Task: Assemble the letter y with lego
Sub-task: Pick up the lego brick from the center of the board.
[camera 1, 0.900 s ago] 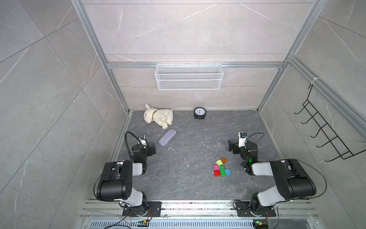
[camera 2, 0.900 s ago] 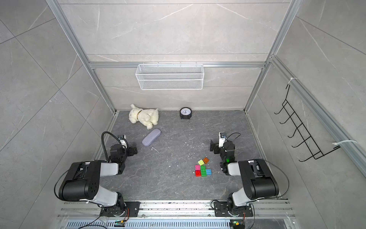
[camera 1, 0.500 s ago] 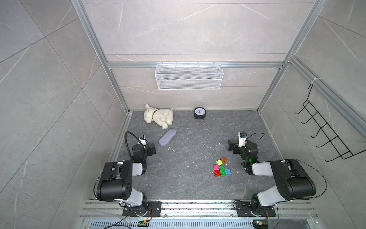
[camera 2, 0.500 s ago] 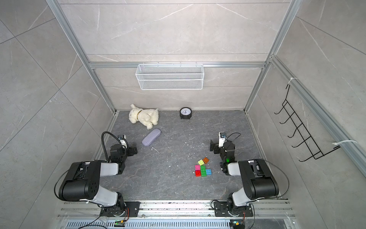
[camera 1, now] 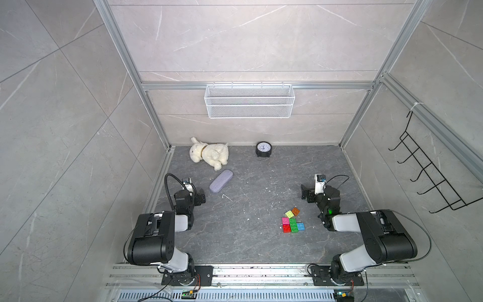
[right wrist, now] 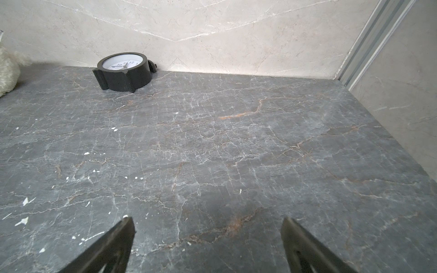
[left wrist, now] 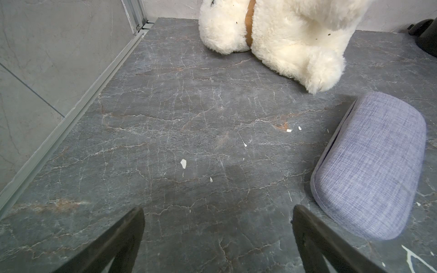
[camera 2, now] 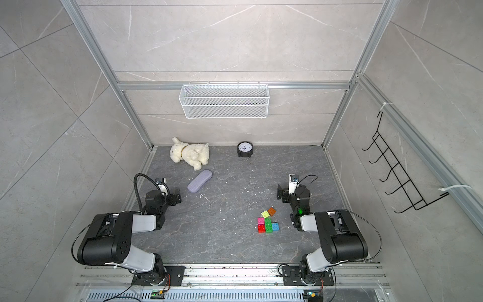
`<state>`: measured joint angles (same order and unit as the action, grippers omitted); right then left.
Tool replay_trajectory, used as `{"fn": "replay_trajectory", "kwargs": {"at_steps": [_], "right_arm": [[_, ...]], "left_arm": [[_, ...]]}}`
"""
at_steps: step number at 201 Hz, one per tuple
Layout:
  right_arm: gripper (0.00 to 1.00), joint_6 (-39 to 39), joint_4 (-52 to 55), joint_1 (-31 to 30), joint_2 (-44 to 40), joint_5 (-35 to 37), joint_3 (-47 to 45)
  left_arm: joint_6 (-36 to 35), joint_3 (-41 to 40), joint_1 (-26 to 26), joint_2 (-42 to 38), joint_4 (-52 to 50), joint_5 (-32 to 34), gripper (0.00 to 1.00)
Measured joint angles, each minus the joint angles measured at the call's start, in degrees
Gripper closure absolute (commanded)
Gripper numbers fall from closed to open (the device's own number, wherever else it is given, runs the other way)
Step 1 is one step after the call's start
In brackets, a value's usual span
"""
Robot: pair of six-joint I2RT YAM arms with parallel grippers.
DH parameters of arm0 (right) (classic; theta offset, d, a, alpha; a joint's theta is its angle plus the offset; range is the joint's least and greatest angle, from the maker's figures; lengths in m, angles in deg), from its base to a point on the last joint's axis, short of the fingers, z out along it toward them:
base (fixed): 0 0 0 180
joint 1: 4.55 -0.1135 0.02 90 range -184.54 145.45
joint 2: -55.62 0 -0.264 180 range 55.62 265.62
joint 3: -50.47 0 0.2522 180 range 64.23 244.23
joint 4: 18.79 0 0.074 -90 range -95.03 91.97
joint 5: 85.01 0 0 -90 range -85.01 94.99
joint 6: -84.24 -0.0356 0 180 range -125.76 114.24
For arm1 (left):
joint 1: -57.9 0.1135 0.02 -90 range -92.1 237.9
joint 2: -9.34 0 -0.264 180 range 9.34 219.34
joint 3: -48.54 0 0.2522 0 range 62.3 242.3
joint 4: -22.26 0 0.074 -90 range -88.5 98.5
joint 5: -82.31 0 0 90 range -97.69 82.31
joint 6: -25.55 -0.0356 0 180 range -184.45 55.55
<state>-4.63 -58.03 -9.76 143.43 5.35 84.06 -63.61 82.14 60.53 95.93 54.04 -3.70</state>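
Note:
Six lego bricks lie flat in a loose cluster on the dark floor at the front right, in both top views. A longer green brick (camera 1: 293,224) has pink (camera 1: 285,221) and red (camera 1: 286,228) on its left and blue (camera 1: 300,226) on its right. Yellow-green (camera 1: 289,214) and orange (camera 1: 295,211) sit just behind it. No letter y shows. My right gripper (camera 1: 317,192) (right wrist: 208,222) is open and empty, behind and to the right of the bricks. My left gripper (camera 1: 192,194) (left wrist: 217,212) is open and empty, far to the left.
A lilac case (camera 1: 221,181) (left wrist: 371,165) lies just right of the left gripper. A white plush dog (camera 1: 209,155) (left wrist: 279,35) and a black clock (camera 1: 263,149) (right wrist: 123,71) sit by the back wall. A wire basket (camera 1: 249,104) and hook rack (camera 1: 428,177) hang on the walls.

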Motion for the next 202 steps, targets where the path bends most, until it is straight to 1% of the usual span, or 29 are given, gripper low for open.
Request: {"fn": "replay_trajectory", "kwargs": {"at_steps": [37,51,66,80,93,110,119,139,168,189,202], "right_arm": [[0.01,0.0,-0.4,0.0,-0.5,0.2,-0.5],[0.01,0.0,1.2,0.0,-3.2,0.3,-1.1],[0.01,-0.1,5.9,0.0,-8.4,0.5,-0.7],[0.01,-0.3,13.7,0.0,-13.6,0.2,2.2],[0.01,-0.7,23.5,0.0,-16.4,-0.9,8.2],[0.01,-1.9,36.6,0.0,-17.1,-2.2,18.1],[0.01,-2.8,43.4,0.0,-17.1,-2.6,23.3],[0.01,-4.8,56.1,-0.4,-17.1,-3.4,31.0],[0.01,-9.3,73.8,-2.3,-17.0,-3.4,35.7],[0.01,-12.3,84.3,-4.2,-17.0,-3.4,36.8],[0.05,-14.6,89.9,-5.7,-17.0,-3.7,36.9]], "left_arm": [[0.0,0.0,0.0,-0.1,-0.3,0.0,0.0],[0.0,0.7,0.0,-0.7,-2.3,0.1,0.0],[0.0,2.6,0.0,-1.7,-5.5,0.1,0.0],[0.1,5.6,0.2,-3.2,-10.3,-0.2,0.0],[0.7,9.9,0.5,-4.4,-16.7,-1.7,0.01],[0.9,16.2,1.0,-5.6,-25.4,-4.4,0.01],[0.9,20.0,1.2,-6.2,-30.5,-5.9,0.03],[0.7,29.0,1.3,-6.9,-42.1,-9.6,0.07],[0.7,40.6,1.2,-7.3,-56.8,-14.9,0.12],[0.9,43.5,0.5,-8.2,-62.7,-17.4,0.12],[1.4,42.6,-0.3,-8.8,-64.7,-18.7,0.12]]}}
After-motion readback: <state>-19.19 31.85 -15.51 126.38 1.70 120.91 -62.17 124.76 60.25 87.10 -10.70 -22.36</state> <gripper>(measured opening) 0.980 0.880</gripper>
